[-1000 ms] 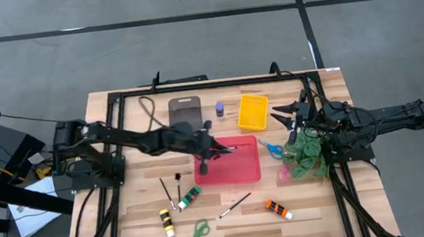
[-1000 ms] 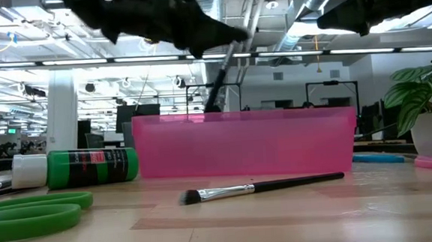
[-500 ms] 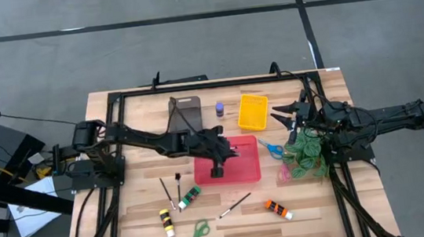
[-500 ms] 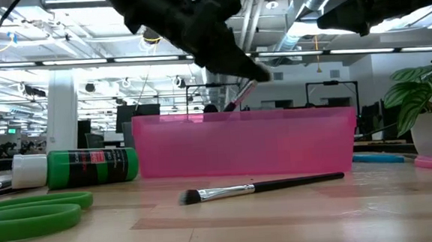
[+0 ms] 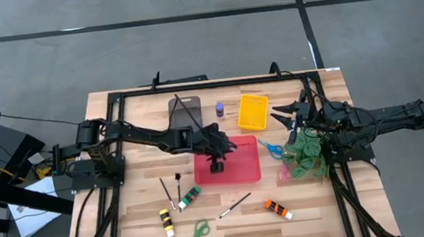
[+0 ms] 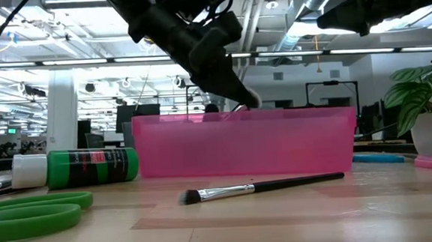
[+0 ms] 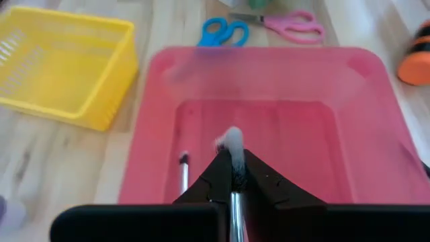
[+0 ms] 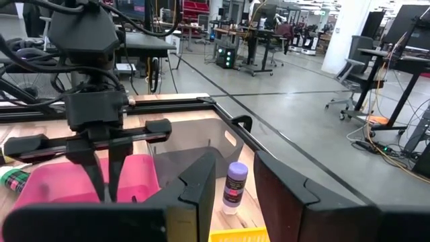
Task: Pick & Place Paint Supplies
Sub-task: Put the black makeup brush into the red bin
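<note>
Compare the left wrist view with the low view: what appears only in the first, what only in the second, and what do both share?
Only the left wrist view shows the yellow basket, the blue-handled scissors, the pink-handled scissors and a second brush lying inside the tray.

Only the low view shows the green paint tube, the green scissor handles, a loose paintbrush on the table and the potted plant.

Both show the pink tray and the left gripper above it, shut on a white-tipped brush.
</note>
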You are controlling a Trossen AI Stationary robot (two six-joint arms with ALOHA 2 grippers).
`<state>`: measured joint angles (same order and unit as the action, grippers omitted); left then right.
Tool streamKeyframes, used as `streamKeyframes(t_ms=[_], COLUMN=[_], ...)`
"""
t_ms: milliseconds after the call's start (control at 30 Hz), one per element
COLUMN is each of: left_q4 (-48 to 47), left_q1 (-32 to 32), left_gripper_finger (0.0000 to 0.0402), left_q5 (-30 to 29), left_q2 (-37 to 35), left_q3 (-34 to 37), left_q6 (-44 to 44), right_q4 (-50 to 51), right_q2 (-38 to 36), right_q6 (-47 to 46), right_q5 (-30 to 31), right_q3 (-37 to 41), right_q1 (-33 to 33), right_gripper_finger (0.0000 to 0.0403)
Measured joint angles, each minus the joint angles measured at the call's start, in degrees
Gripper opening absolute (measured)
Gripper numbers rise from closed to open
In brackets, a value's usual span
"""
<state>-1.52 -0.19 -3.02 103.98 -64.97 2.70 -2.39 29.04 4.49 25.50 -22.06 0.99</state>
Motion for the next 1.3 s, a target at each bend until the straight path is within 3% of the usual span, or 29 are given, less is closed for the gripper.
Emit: streamKeyframes(t_ms=[433, 1300], left_q4=[-3.13, 1.34], left_q1=[0.22, 2.15], left_gripper_finger=[0.0006, 0.0005], left_q5=[3.93, 7.03], left_q2=[0.0, 2.72], left_q3=[0.02, 3.02], left_q6=[2.49, 12.03], right_q4=[-0.02, 0.15], right_q2=[0.01, 0.01], right_q6=[0.02, 0.24], right_q5=[0.0, -0.01], right_q3=[0.0, -0.02], right_q1=[0.0, 0.0], right_gripper_finger=[0.0098, 0.0098])
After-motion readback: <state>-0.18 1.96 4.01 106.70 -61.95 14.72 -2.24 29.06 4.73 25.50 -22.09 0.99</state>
